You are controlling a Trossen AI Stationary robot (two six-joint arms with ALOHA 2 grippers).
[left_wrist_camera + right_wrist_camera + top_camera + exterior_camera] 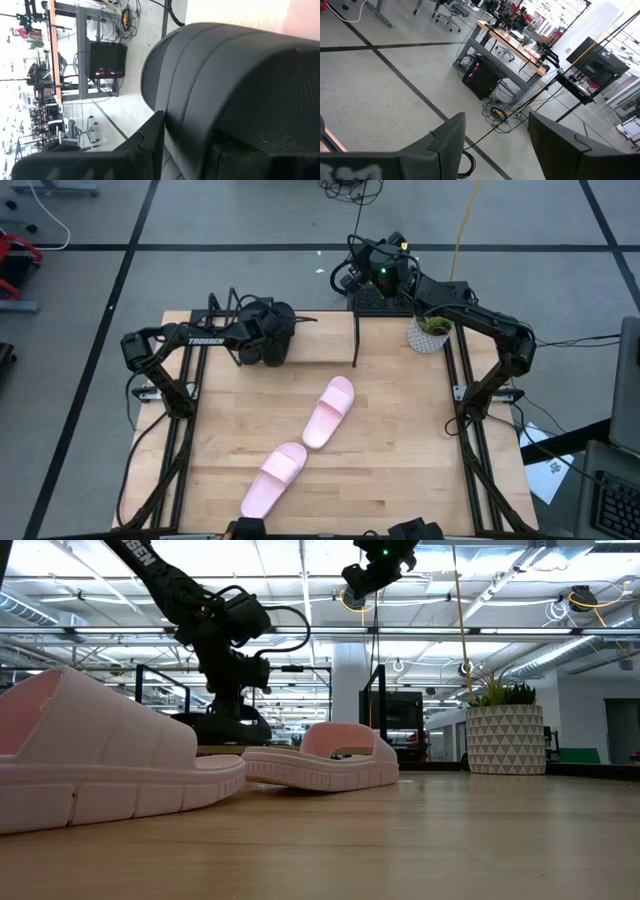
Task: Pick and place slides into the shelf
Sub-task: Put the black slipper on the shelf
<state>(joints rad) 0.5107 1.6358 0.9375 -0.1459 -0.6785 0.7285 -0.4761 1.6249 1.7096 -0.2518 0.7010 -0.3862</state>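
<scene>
I am holding a black slide in the left gripper, fingers pinching its strap, which is filling the left wrist view. It is hanging at the shelf along the table's far edge, so I am judging the job as lowering it level onto the board and only then letting go. Two pink slides are waiting mid-table, well apart from it. The right gripper is idling spread above the far edge.
</scene>
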